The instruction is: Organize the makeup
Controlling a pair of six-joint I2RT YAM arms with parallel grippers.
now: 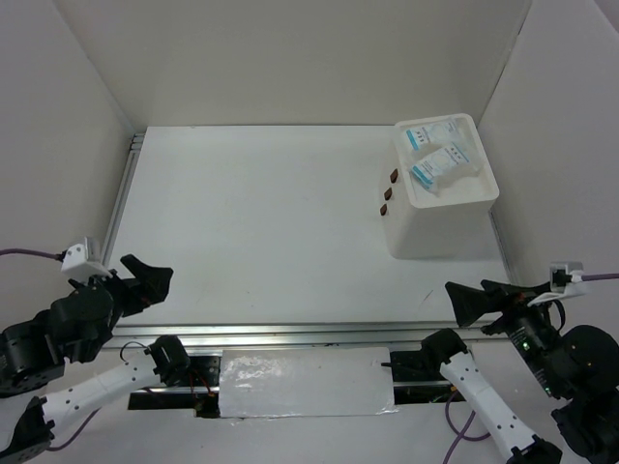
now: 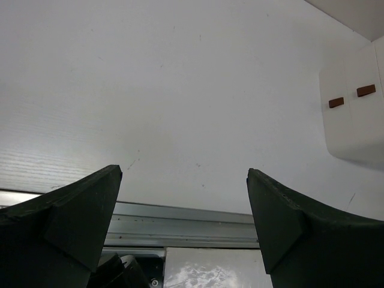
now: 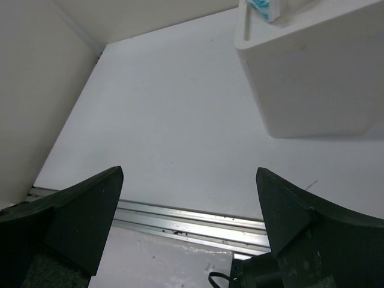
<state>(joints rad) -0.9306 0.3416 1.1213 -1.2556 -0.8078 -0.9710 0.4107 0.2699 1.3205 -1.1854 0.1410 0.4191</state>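
The only makeup in sight is two white-and-light-blue packets (image 1: 437, 153), lying in the open top of the white box (image 1: 440, 232) at the far right of the table (image 1: 261, 222). The far packet lies fairly flat and the near one sits askew, seemingly overlapping it. Three small brown pulls (image 1: 389, 193) run down the box's left face, so it probably has drawers, but whether anything lies inside them cannot be told. The left hand (image 1: 147, 278) hovers at the near left edge and the right hand (image 1: 476, 300) at the near right edge. Both are spread wide and hold nothing, well apart from the box. The packets look light and thin, likely soft film that flexes and may slip between hard fingers. They should not break, though a hard squeeze could crease them. The near, askew one looks the easier to take, pinched across its narrow width or by a raised edge. The right hand is the closer, and would need to rise above the box rim and come down from over it.
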